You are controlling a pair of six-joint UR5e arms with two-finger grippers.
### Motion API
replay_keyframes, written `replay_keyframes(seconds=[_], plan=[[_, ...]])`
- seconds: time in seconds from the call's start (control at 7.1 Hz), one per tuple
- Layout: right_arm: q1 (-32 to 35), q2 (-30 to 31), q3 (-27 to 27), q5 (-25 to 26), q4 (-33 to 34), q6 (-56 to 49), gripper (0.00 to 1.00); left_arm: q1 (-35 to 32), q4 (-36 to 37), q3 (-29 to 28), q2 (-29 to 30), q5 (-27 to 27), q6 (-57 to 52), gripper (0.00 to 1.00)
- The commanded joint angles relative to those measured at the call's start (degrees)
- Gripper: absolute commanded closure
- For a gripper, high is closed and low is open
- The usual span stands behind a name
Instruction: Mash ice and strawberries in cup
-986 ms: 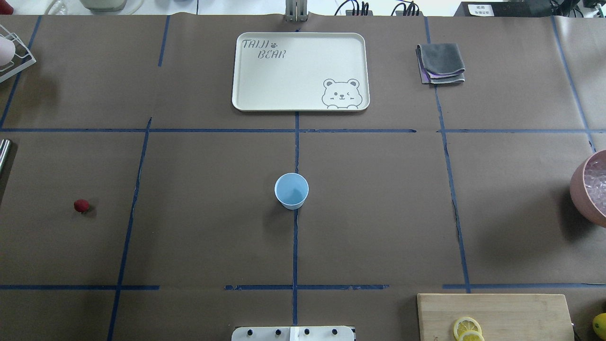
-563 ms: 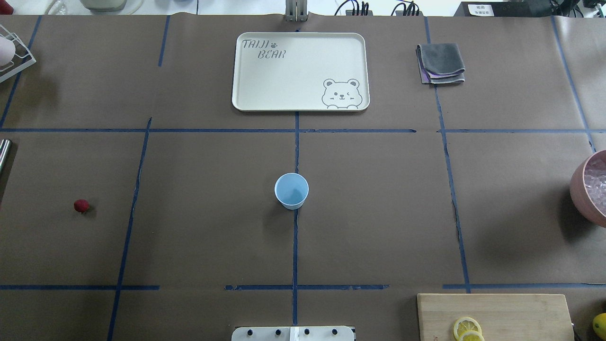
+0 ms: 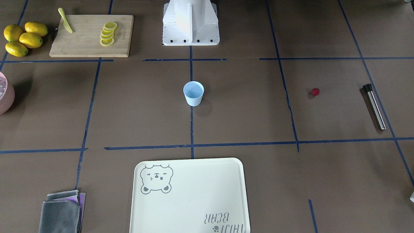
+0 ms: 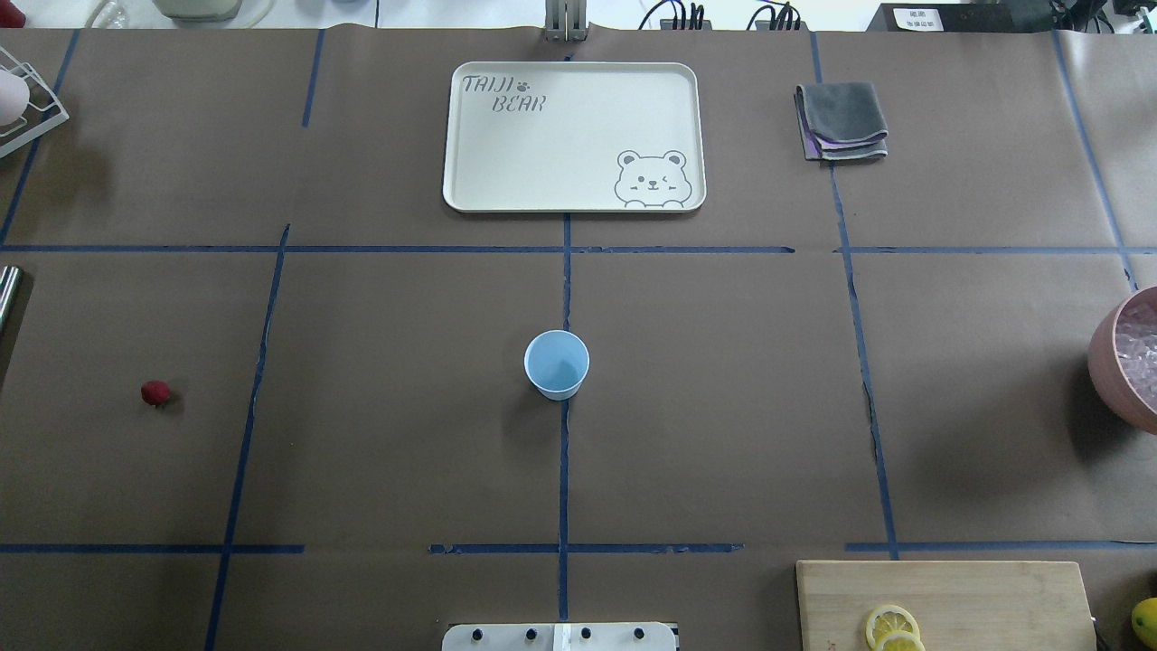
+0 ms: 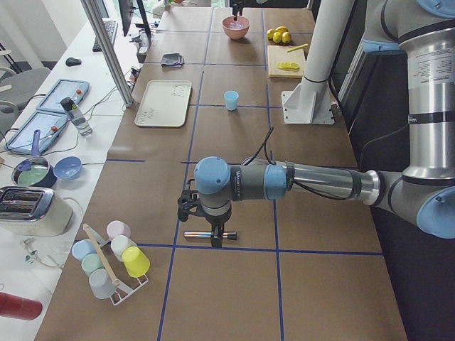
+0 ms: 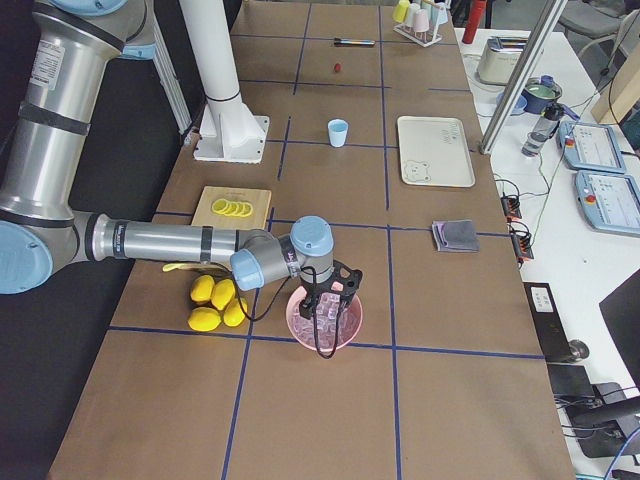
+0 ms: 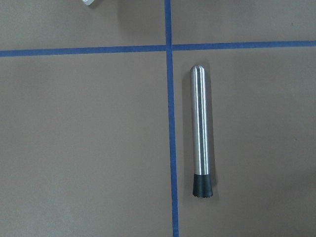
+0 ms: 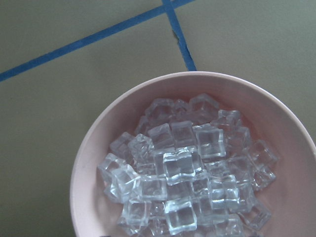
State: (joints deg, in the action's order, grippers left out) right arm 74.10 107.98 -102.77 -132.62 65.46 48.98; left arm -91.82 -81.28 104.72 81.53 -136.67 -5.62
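The pale blue cup (image 4: 557,363) stands upright and empty at the table's middle. One red strawberry (image 4: 155,391) lies far to its left. Ice (image 8: 187,168) fills the pink bowl (image 8: 94,163) at the table's right edge, where the overhead view shows the bowl (image 4: 1105,362) only in part. My right gripper (image 6: 319,296) hangs just over that ice, and it is open. My left gripper (image 5: 211,231) is high over a steel muddler (image 7: 200,133); whether it is open or shut I cannot tell. Neither wrist view shows any fingers.
A cream bear tray (image 4: 573,136) and a folded grey cloth (image 4: 842,121) lie at the far side. A cutting board (image 3: 92,35) carries lemon slices and a knife, with whole lemons (image 3: 23,38) beside it. A rack of cups (image 5: 110,259) stands near the muddler.
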Motion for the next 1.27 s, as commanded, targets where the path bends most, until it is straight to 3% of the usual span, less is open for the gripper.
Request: replay_keyframes(seconds=[0.0,1.13], plan=[[-3.3,-0.1,0.8,0.7,-0.2,4.2,0.05,0.1,-0.8,0.1,0.0,0.0,0.1,0.0],[-6.2,-0.8,2.9,4.2,-1.7,6.5,0.19,0.1,-0.9,0.5,0.0,0.0,0.1,0.0]])
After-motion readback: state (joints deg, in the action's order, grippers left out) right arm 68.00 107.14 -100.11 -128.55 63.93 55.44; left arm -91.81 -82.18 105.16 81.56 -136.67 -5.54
